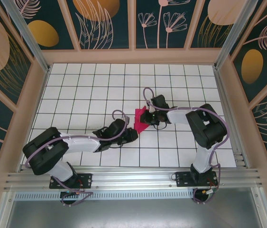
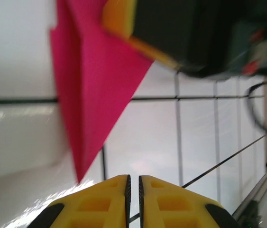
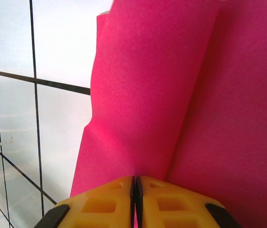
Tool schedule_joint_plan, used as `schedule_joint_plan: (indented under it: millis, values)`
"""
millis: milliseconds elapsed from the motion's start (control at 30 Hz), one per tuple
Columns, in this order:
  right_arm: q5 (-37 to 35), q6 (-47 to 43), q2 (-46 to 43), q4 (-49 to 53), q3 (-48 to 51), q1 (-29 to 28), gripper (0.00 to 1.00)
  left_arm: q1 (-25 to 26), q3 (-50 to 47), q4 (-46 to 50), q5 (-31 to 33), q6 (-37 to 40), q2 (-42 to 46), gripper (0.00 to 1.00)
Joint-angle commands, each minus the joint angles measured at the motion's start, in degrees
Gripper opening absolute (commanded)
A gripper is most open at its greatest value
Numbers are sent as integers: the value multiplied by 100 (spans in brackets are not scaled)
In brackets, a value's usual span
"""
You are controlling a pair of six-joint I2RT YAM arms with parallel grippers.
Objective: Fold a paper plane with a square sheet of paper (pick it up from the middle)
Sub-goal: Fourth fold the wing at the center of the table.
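clearly right tool [image 3: 134, 183] pinches the folded pink paper [image 3: 171, 95]; left tool [image 2: 133, 183] closed, empty.

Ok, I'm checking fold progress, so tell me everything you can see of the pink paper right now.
The paper is thin, plain magenta, folded into overlapping layers with a long crease, tapering to a sharp point. It is at the middle of the tiled table. The right pincer is shut on one edge; the shut left pincer sits just off the point, not touching. Whether it rests on the table is unclear.
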State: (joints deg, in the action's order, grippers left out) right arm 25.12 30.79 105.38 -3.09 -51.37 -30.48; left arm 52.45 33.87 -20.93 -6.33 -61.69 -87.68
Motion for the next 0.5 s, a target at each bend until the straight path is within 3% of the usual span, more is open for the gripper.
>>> schedule_joint_plan:
  millis: [0, 467]
  values:
    - [-491, 33, 431, 325, 159, -14, 13, -134, 247, -261, 377, 132, -4, 16]
    - [-481, 33, 395, 367, 110, -11, 13, -288, 898, -110, 383, 245, -1277, 12]
